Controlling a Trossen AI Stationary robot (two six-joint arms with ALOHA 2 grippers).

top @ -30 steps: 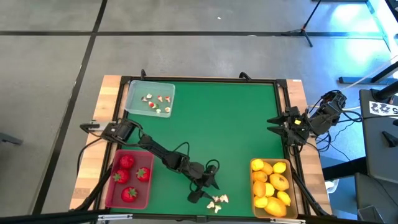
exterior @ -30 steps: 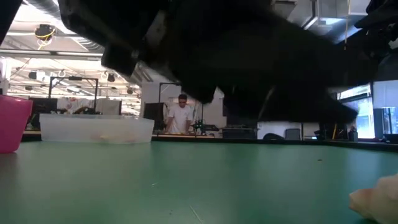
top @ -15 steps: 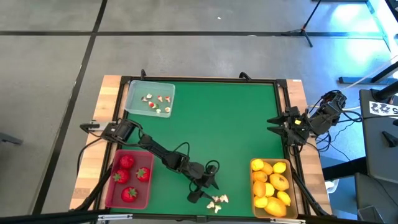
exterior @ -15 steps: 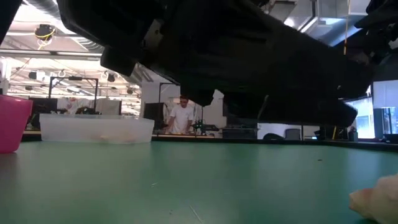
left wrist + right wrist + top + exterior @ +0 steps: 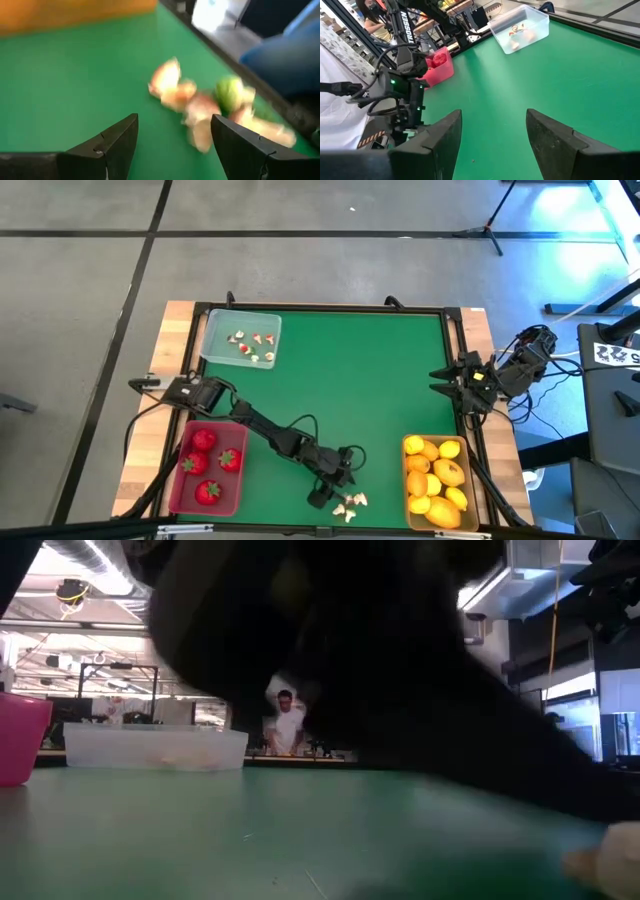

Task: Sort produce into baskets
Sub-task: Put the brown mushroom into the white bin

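A small heap of tiny white-and-red bits [image 5: 350, 503] lies on the green mat near the table's near edge; it also shows in the left wrist view [image 5: 200, 105]. My left gripper [image 5: 335, 490] hovers open just left of the heap, with the bits ahead of its fingers [image 5: 172, 145], touching nothing. My right gripper [image 5: 455, 385] waits open at the table's right edge [image 5: 492, 135]. The pinkish-red basket [image 5: 180, 480] holds tomatoes [image 5: 205, 442], the tan-yellow basket [image 5: 408, 500] holds lemon-like ovals [image 5: 448, 472], and the clear basket [image 5: 215, 330] holds several small bits [image 5: 252, 345].
The left arm [image 5: 270, 430] slants across the near left of the mat and fills most of the low view [image 5: 380, 660]. The mat's middle and far right [image 5: 370, 370] are bare. A person [image 5: 288, 725] stands far behind the table.
My left gripper has gone a little toward the table's right and near edges and lower, closer to the heap of small bits. Its fingers stay open. The bits lie where they were.
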